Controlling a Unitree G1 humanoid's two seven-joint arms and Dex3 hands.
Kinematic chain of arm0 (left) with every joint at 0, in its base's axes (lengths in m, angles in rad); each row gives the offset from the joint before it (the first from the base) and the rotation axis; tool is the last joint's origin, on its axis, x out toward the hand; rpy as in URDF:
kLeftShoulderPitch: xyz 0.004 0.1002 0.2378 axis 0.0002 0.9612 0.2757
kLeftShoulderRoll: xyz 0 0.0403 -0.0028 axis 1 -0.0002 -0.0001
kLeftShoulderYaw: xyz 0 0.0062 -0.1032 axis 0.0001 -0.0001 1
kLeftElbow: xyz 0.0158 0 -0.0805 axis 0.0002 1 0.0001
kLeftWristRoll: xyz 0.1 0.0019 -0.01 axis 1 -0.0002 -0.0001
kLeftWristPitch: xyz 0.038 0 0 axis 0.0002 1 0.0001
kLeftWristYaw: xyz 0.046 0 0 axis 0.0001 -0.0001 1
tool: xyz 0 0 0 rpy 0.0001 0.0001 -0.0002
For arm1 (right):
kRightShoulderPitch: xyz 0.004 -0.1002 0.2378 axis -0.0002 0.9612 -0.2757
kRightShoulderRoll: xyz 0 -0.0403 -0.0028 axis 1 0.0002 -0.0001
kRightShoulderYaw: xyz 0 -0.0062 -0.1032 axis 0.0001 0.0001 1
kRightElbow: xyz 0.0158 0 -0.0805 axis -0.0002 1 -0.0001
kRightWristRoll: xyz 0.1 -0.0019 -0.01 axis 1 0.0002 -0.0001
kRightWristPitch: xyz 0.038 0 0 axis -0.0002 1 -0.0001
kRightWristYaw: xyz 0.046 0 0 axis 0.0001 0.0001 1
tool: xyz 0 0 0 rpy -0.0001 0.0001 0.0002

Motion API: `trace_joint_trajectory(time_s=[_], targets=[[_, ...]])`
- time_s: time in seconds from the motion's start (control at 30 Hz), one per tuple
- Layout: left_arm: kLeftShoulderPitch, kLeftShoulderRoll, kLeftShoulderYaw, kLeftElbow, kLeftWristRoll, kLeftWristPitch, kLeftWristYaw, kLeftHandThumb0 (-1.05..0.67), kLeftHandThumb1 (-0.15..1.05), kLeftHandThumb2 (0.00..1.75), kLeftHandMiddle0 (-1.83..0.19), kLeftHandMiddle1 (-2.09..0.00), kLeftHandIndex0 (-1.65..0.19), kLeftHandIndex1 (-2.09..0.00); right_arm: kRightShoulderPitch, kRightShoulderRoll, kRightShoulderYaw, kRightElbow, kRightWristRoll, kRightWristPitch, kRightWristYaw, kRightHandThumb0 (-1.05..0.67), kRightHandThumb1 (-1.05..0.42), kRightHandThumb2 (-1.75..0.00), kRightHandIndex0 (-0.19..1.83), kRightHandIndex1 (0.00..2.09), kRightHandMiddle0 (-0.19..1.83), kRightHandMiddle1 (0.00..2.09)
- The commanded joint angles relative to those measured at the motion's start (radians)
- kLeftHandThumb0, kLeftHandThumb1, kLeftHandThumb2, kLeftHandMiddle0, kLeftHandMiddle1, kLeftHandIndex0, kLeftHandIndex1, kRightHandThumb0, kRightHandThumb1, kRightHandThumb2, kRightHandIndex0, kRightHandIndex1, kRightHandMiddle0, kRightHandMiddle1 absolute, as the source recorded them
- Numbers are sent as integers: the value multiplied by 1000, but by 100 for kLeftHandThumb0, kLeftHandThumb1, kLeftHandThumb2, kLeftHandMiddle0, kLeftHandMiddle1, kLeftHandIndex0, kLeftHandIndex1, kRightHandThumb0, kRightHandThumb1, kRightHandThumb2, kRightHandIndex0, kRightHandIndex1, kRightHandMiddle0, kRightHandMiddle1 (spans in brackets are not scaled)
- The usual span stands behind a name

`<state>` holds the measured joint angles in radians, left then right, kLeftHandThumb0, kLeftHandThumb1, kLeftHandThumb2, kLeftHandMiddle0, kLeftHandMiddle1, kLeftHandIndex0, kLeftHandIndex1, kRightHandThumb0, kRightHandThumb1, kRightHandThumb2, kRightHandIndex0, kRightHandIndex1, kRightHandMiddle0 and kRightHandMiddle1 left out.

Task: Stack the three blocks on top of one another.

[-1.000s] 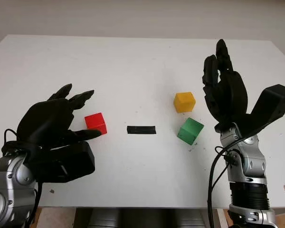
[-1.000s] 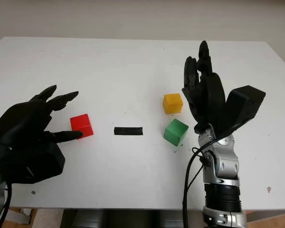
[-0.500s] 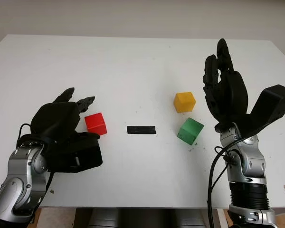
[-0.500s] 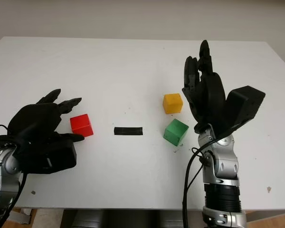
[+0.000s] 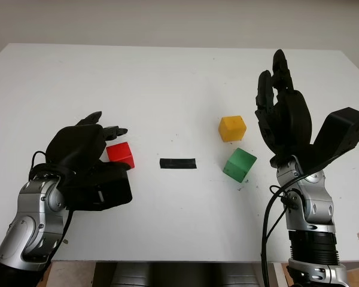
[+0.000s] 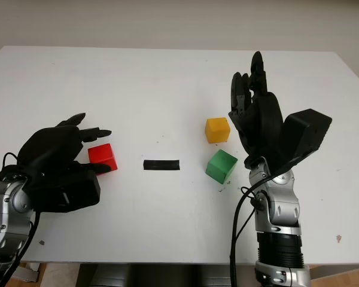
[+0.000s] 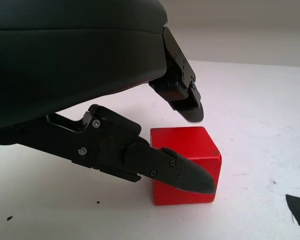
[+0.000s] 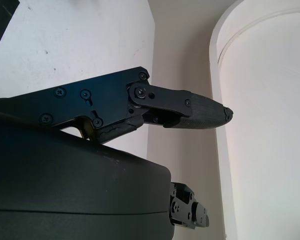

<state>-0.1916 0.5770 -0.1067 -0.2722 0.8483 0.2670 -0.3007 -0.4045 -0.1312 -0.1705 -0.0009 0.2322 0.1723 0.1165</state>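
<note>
On the white table (image 5: 167, 84) the left hand (image 5: 87, 158) sits low at the left side, its fingers reaching around the red block (image 5: 121, 155) but not closed on it. In the left wrist view one finger (image 7: 175, 170) lies across the block's near face, seemingly touching it, while another fingertip (image 7: 187, 102) hangs just above the block's top with a gap visible, so the hand is open and the red block (image 7: 190, 155) stands flat on the table. The right hand (image 5: 284, 119) is raised upright at the right side, open and holding nothing, palm turned toward the middle of the table. Just beside it, toward the centre, lie the yellow block (image 5: 232, 128) and, nearer the robot, the green block (image 5: 240, 164); the two are close to each other but apart, and neither touches the hand. A strip of black tape (image 5: 178, 163) lies flat on the table between the red block and the green one. All three blocks stand separately on the table, none stacked.
</note>
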Motion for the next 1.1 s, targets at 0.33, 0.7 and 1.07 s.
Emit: trace_joint_trajectory(time_s=[0.33,0.7,1.07], targets=[[3,3,-10,13,12,-43,48,-41,99,5,-39,-6,-45,-112,-9,-7,-2,7,-7,-29,4,-68,-105,-54,-19,2,-19,2],[-11,19,-54,-29,206,6,-40,-57,100,5,-27,-4,-32,-82,-6,-2,-6,10,5,-32,5,-68,-105,-53,-19,1,-19,3],[17,-24,17,-54,-6,-129,70,-35,100,5,-37,-5,-36,-127,-1,-1,-3,2,8,-29,1,-67,-105,-52,-19,1,-19,3]])
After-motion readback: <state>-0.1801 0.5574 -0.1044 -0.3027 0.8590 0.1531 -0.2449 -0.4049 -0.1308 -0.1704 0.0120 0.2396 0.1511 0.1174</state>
